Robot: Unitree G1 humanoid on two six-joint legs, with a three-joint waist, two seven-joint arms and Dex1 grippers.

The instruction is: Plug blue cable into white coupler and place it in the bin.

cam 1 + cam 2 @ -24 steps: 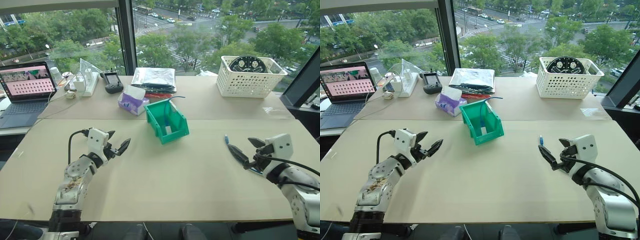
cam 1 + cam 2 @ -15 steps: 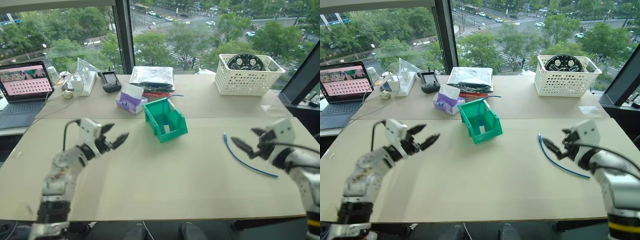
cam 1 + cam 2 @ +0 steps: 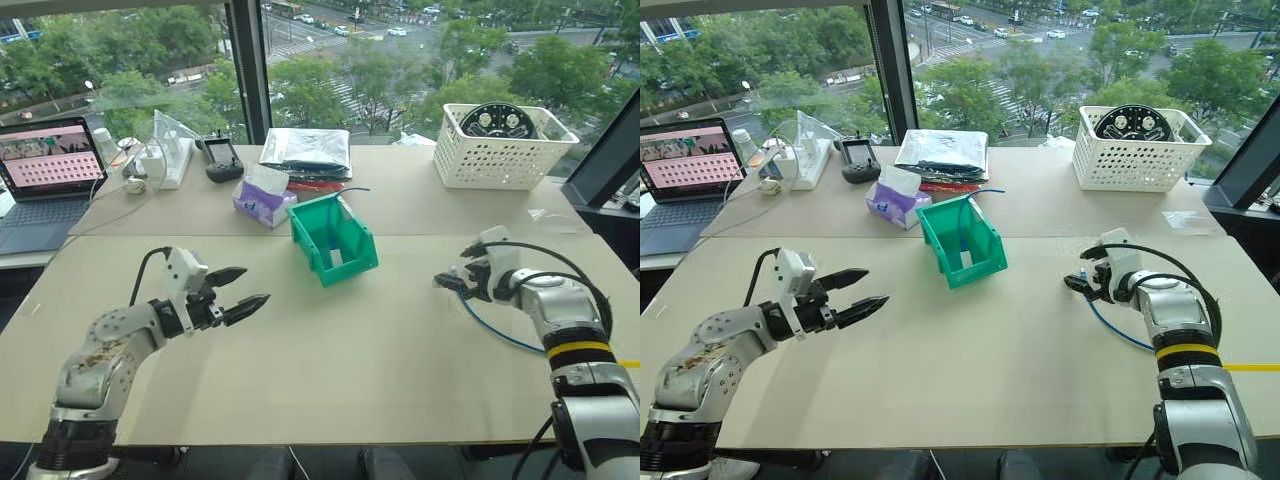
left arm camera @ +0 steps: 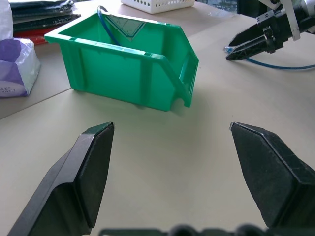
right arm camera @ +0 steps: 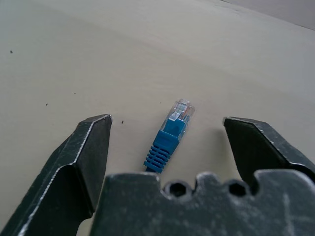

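The right gripper (image 5: 170, 132) has been brought down around the blue cable's (image 3: 500, 330) plug near the table's (image 3: 330, 360) right edge, fingers spread, nothing grasped yet. The left gripper (image 3: 246, 289) is held open and empty, and the bin (image 3: 333, 238) is seen mid-table, so the grasp can be judged next

Daylight came in through the windows (image 3: 330, 60) behind the table (image 3: 330, 370), bright and even, with no harsh glare. Soft, faint shadows lay under the green bin (image 4: 133, 64). The head views were sharp, with slight bending at the edges. In the wrist views the near black fingers (image 5: 74, 162) looked slightly soft.
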